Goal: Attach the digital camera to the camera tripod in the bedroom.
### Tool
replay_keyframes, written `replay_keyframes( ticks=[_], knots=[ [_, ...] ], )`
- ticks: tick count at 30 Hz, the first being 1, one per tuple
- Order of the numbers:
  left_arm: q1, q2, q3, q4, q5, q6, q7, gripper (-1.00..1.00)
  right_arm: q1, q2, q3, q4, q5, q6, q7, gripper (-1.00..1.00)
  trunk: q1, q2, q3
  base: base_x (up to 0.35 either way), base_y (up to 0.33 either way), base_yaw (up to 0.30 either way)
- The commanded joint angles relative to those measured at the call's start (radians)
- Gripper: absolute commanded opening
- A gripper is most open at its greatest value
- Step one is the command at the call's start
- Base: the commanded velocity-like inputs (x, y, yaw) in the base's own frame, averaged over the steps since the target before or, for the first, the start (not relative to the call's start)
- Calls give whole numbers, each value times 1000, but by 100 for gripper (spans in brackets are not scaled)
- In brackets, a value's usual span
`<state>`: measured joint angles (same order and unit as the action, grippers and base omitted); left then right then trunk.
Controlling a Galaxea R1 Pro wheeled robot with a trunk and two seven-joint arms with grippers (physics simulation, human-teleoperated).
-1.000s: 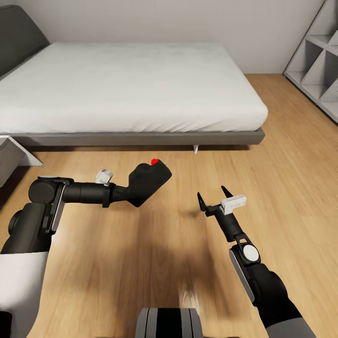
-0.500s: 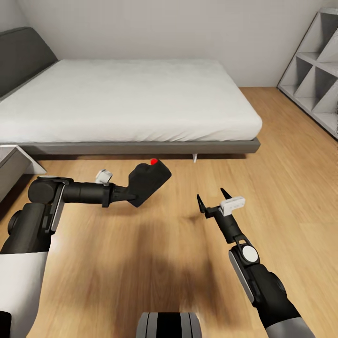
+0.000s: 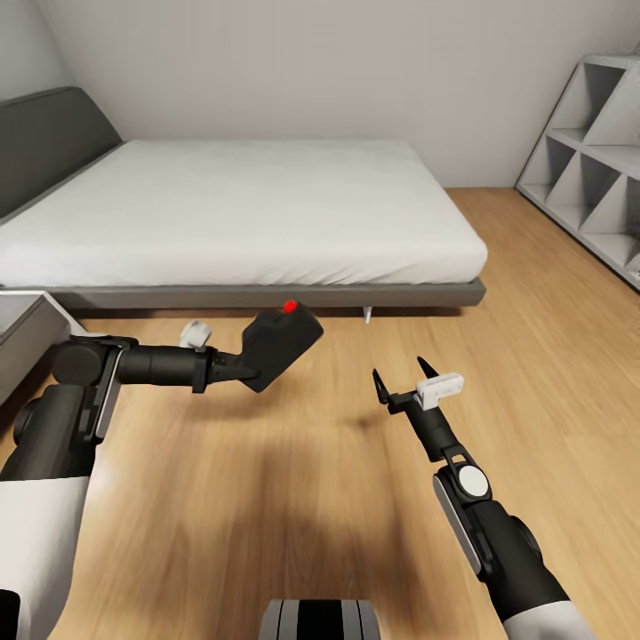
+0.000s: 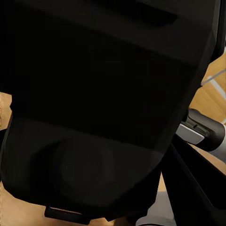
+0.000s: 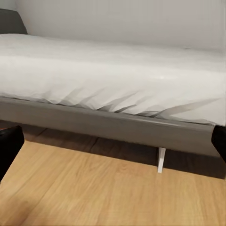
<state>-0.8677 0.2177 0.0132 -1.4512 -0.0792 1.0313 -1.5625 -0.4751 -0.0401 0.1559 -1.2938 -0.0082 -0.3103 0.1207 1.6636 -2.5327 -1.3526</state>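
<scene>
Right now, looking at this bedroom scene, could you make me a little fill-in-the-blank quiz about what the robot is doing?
1. The left gripper holds the digital camera, whose round top button is coloured ____.
2. The right gripper holds nothing and its fingers stand ____.
3. Past both arms stands a bed with a ____ mattress.
4. The shelf stands at the robot's ____ side.

Missing words: red; open; white; right

My left gripper is closed on the digital camera at my left front, while my right gripper reaches forward with fingers spread.
</scene>
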Motion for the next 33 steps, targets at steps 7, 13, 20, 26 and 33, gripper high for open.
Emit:
replay_keyframes(
  ticks=[7, 13, 20, 26, 33],
  knots=[
    [0, 1, 7, -1, -8, 11, -8, -100, 0, -1, 1, 1, -1, -5, 2, 100, -3, 1, 27, 0, 0, 0],
    [0, 2, 10, -3, -8, 13, -8, -100, 0, -1, 1, 1, -1, -3, 2, 100, -6, 3, 50, 0, 0, 0],
    [0, 2, 12, -9, -8, 14, -8, -100, 0, -1, 0, 1, -1, -1, 2, 100, -9, 4, 77, 0, 0, 0],
    [0, 2, 17, -8, -8, 15, -8, -100, 0, -1, 0, 1, -1, 0, 2, 100, -12, 6, 100, 0, 0, 0],
    [0, 2, 21, -7, -8, 15, -8, -100, 0, 0, 0, 1, -1, 1, 2, 100, -15, 8, 127, 0, 0, 0]
  ],
)
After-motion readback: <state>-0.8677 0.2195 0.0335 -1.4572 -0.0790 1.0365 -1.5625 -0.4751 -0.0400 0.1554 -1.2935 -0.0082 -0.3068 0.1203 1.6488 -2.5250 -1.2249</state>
